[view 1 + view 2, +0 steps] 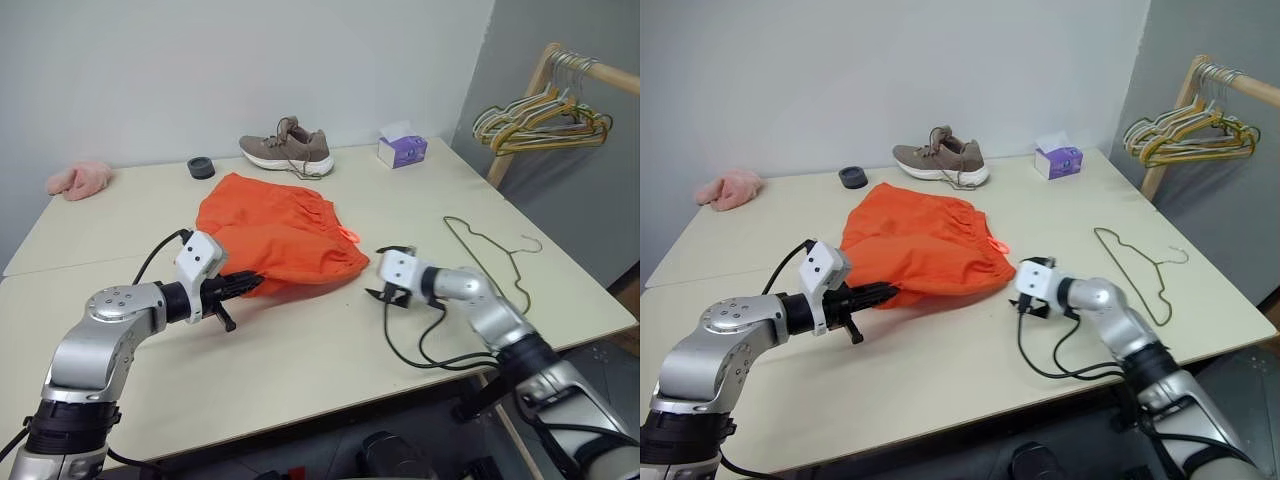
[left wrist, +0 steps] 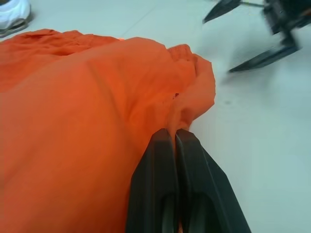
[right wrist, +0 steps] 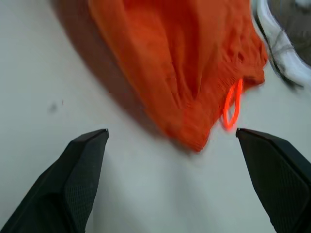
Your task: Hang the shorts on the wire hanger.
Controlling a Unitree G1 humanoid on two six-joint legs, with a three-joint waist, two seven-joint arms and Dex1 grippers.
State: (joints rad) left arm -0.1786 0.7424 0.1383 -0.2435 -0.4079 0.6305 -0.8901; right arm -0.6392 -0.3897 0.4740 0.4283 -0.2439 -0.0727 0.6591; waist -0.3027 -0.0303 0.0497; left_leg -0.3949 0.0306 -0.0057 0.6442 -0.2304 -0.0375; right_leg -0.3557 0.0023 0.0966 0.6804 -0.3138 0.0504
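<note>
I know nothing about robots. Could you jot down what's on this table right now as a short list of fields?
Shorts: orange, spread mid-table, one corner pinched
Left claw: shut on the shorts' near edge
Right claw: open, facing the waistband corner, not touching
Wire hanger: flat on the table, to the right, untouched
Far edge: shoe, tissue box, pink cloth

The shorts [image 1: 280,235] are lying at the middle of the table [image 1: 300,350], with the shoe [image 1: 287,148] behind them. The wire hanger [image 1: 490,255] is lying flat to their right. The left gripper [image 1: 246,283] is being held at their near edge, the right gripper [image 1: 385,275] just beside their right corner.
</note>
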